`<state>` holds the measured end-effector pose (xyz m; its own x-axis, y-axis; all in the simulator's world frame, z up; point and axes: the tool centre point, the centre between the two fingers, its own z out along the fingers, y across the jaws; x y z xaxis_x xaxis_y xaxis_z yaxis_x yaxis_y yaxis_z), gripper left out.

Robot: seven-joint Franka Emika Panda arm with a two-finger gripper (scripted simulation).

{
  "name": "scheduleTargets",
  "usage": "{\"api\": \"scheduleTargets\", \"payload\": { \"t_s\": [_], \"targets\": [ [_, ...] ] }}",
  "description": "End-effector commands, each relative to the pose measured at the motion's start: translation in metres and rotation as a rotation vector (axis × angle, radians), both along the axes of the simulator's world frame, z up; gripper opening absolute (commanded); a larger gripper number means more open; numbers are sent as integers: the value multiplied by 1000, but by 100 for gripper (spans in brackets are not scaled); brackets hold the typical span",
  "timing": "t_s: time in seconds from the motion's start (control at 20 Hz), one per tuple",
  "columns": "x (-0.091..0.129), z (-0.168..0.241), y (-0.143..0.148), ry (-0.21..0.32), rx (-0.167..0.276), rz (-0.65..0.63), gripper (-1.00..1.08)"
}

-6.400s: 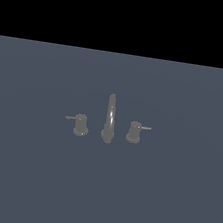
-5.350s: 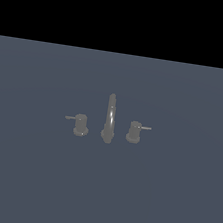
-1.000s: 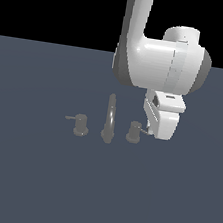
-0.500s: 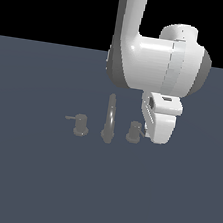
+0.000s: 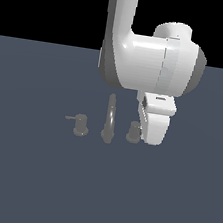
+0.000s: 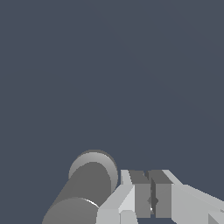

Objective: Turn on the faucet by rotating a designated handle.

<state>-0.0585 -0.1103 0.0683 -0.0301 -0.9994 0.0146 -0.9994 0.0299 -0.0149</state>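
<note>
Pincer [image 6: 152,199] nearly closed, empty, just beside short grey cylindrical handle knob [image 5: 133,132] on the exterior view's right of dull-grey arched faucet spout [image 5: 110,118]. Its lever is hidden; you've reached it, rotation looks undone.

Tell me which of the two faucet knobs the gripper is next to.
The knob on the exterior view's right of the arched spout; the gripper sits right beside it. The other knob stands alone across the spout.
</note>
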Motion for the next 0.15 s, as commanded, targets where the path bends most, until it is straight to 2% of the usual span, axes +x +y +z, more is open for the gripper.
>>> {"api": "scheduleTargets", "payload": {
  "t_s": [0.0,0.1],
  "targets": [
    [2,-4,40,11,13,47,-100],
    [3,-4,47,14,14,50,-100]
  ]
}}
